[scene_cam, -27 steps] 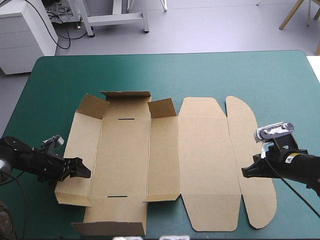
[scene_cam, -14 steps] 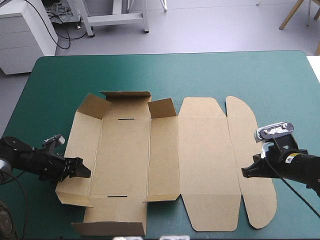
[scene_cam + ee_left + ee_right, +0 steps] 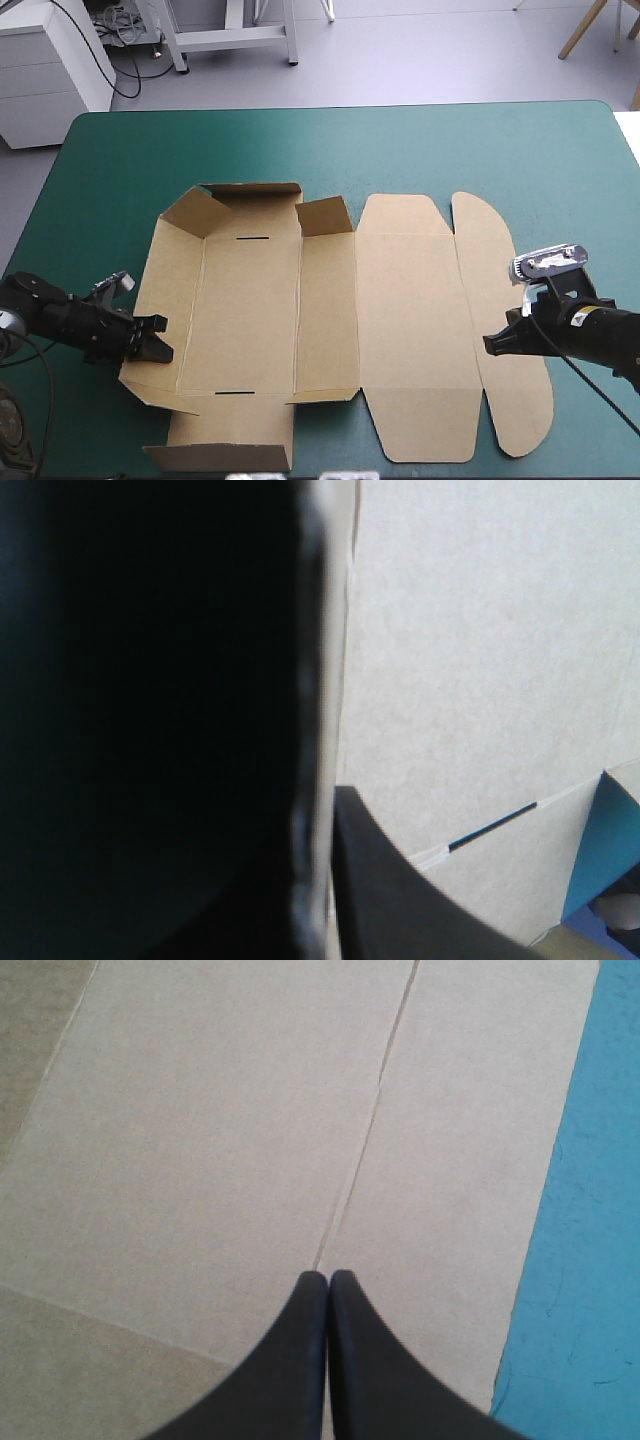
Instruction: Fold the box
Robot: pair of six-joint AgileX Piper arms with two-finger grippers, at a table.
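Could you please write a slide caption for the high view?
Left gripper pinches the left wall of the brown box; right gripper, shut, sits over its right-hand flap.

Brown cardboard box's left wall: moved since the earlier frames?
Yes. The left wall of the brown cardboard box, pinched by the black-fingered left tool, has tilted up, its outer edge swinging away from the teal-green table's left edge.

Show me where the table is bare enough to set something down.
Widest bare patch: the teal-green cover between its far edge and the flat brown board box. Also the far right corner, beyond the right gripper. Crowded: the near left, where the left gripper clamps the box's wall.
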